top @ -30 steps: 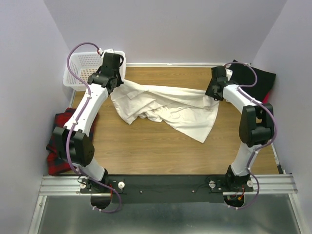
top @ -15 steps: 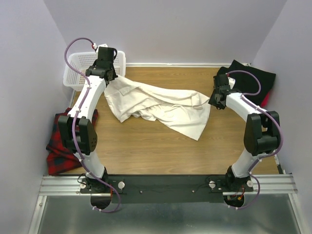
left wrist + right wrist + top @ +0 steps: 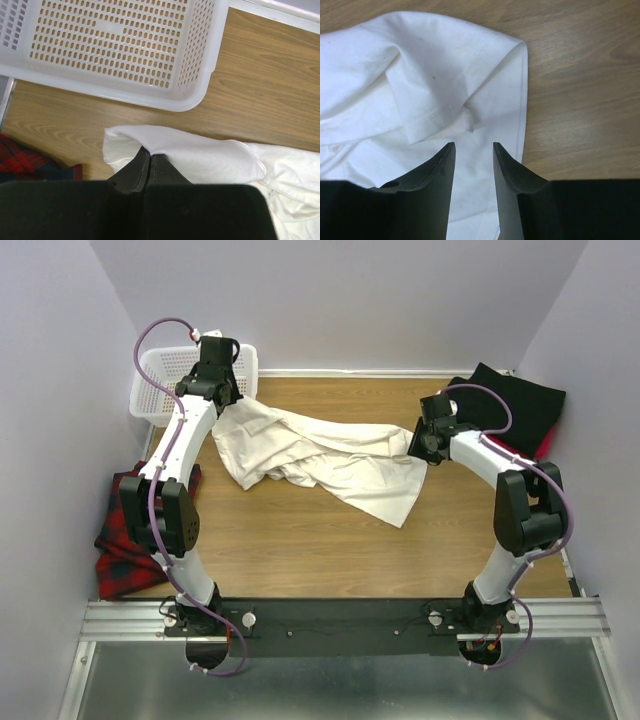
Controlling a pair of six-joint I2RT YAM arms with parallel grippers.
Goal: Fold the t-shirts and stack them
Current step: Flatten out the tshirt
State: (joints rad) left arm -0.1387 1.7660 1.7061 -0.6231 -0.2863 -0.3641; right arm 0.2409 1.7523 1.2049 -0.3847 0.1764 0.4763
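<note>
Cream-white t-shirt [image 3: 330, 455], crumpled and unfolded, lying across the far half of the table [image 3: 300, 540] and spanning from one gripper to the other. Its collar and sleeves are hard to make out among the folds. Left gripper [image 3: 149, 167]: jaws clamped on a raised fold at the shirt's far left corner, near the white basket [image 3: 160, 380]. Right gripper [image 3: 473, 147]: jaws partly apart, poised over the shirt's hemmed right edge; whether the tips touch the cloth cannot be told. Black t-shirt [image 3: 520, 405], far right, partly hidden by the right arm. Red t-shirt [image 3: 545, 447]: only a sliver shows beneath the black one. Checked red cloth [image 3: 125, 540], near left at the table's edge, partly behind the left arm.
</note>
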